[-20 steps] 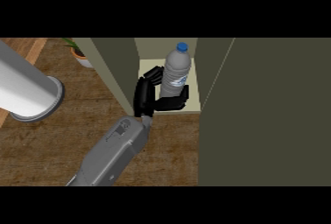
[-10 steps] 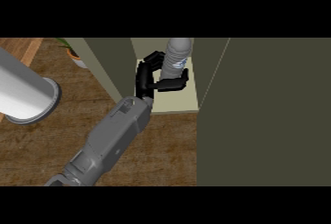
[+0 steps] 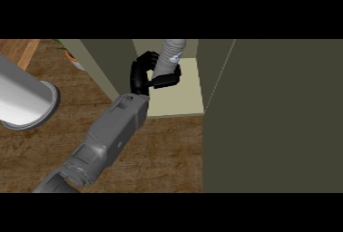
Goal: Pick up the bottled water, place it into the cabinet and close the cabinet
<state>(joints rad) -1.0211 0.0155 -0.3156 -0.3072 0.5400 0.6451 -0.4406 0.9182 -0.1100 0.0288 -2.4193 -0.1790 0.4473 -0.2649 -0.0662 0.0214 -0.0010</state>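
The bottled water point(image 3: 171, 53) is a clear bottle with a blue-and-white label, and its cap is cut off by the top of the view. It leans inside the open cabinet above the pale shelf floor point(image 3: 182, 97). My left hand point(image 3: 149, 74) is shut on the bottle, with fingers on its left side and the thumb under its lower part. The grey forearm point(image 3: 110, 131) runs in from the lower left. The cabinet's dark olive door point(image 3: 281, 118) stands open at the right. No right hand shows.
The cabinet's left wall point(image 3: 100, 63) stands close beside my wrist. A large pale grey cylinder point(image 3: 20, 97) fills the left edge above the wooden counter point(image 3: 167, 154). A small potted plant point(image 3: 71, 55) shows at the upper left.
My left hand has carried the bottle up and deeper into the cabinet. The bottle's cap has left the top of the view, and the forearm reaches further in.
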